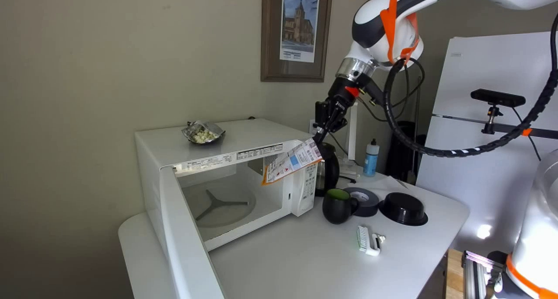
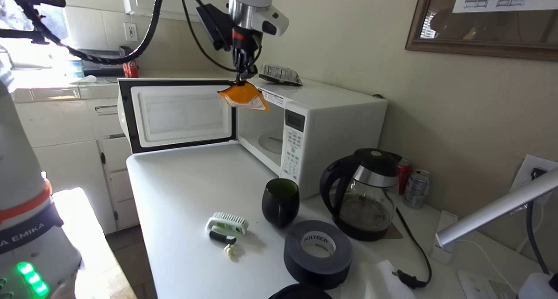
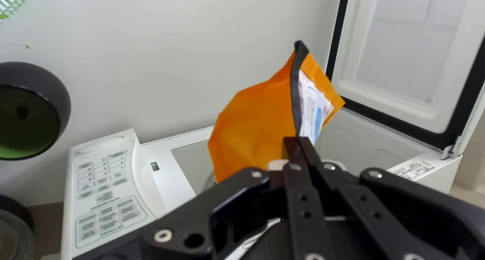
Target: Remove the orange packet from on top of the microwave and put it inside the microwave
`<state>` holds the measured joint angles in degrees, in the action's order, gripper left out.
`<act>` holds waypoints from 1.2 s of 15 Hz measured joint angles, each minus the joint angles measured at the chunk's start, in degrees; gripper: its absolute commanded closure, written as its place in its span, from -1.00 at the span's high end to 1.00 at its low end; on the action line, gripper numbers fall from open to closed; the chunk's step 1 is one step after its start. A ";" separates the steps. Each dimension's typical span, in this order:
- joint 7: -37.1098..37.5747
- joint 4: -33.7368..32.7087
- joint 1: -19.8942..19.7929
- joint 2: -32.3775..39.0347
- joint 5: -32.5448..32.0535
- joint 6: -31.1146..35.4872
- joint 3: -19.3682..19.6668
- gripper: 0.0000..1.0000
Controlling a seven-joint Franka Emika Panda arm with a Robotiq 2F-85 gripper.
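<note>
orange packet (image 1: 292,161): it hangs in the air in front of the microwave (image 2: 344,120), near its upper lip (image 1: 229,158); it is tilted, with the free end lower. if it touches the lip, i cannot tell.
gripper (image 3: 298,140): clamped on the dark edge of the orange packet; in the wrist view i see no gap between the two tips.
door (image 2: 181,116): swung wide, so i judge it needs no work from me.
microwave job: i think the removing from the top is done and i am in the carrying; the putting inside is not yet done.
turntable (image 1: 218,202): for the next move i should go down until the whole orange packet is below the upper lip, then inward, and release only above this place.
foil dish (image 1: 204,133): on top of the microwave, not my object; i should leave it alone.
upper lip: the orange packet looks soft, so its free end may fold here; slow motion will be better.
</note>
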<state>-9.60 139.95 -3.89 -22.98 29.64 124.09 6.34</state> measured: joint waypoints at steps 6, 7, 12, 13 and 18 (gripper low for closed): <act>-1.59 7.49 1.98 -3.62 9.17 1.83 2.55 -0.96; -1.59 7.49 2.00 -3.76 9.23 1.83 2.57 -0.96; -1.58 7.41 1.99 -3.75 9.23 1.86 2.54 -0.99; -1.49 7.42 1.94 -3.45 9.23 2.65 2.45 -0.99; -1.46 8.58 2.25 1.76 11.09 12.09 2.18 -0.99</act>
<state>-11.06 148.53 -1.64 -21.22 40.73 136.18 8.52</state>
